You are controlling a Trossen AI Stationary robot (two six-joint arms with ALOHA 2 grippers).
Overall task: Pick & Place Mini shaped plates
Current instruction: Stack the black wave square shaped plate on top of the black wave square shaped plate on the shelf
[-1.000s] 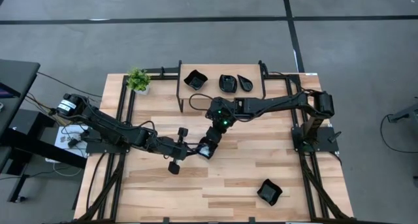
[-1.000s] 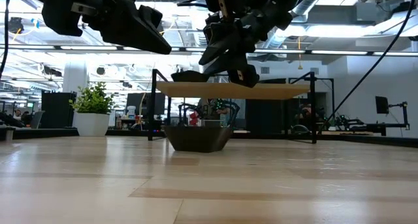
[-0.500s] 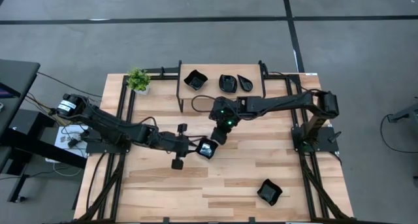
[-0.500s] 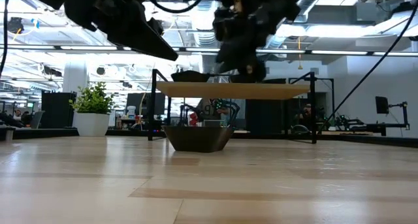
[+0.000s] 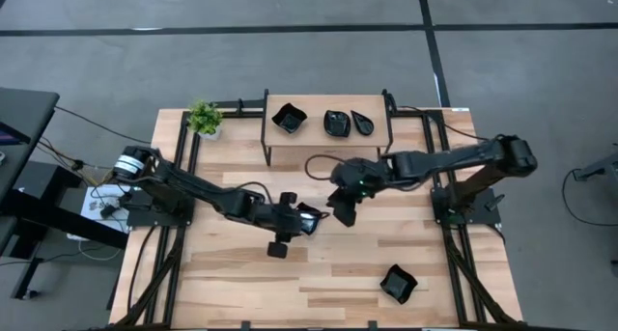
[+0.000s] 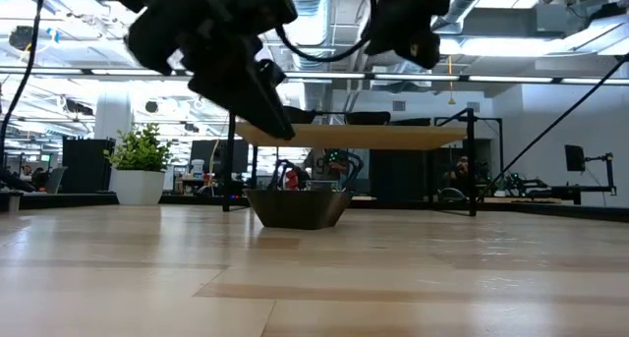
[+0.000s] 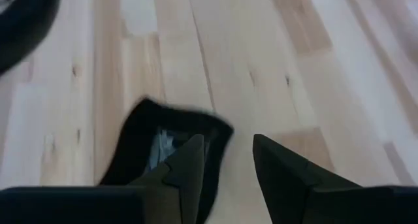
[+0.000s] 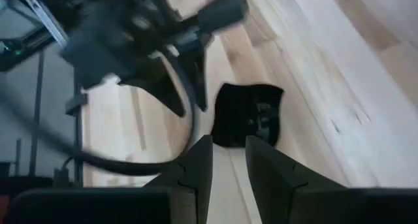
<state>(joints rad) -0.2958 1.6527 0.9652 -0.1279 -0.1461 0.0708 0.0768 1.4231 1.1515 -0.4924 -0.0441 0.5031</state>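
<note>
I work in a robotics lab: my wooden table [image 5: 328, 263] stands on grey concrete floor [image 5: 290, 61], with exposed ceiling ducts [image 6: 324, 23], strip lights and other test benches [image 6: 531, 185] behind.

- Plates [image 5: 306, 218]: glossy black, with pale glints inside; the ones on the shelf [image 5: 328, 138] and near the counter's front edge [image 5: 398, 284] are black too
- Counter [image 5: 241, 273]: light wood planks in mixed tan and cream, darker grain lines
- Shelf: same pale wood, black frame
- Plant [image 5: 204, 117]: green leaves, white pot
- Arms [image 5: 203, 191]: black; green light on the right one
- Fingers [image 7: 189, 168]: dark grey
- Floor [image 5: 290, 61]: grey, dark lines
</note>
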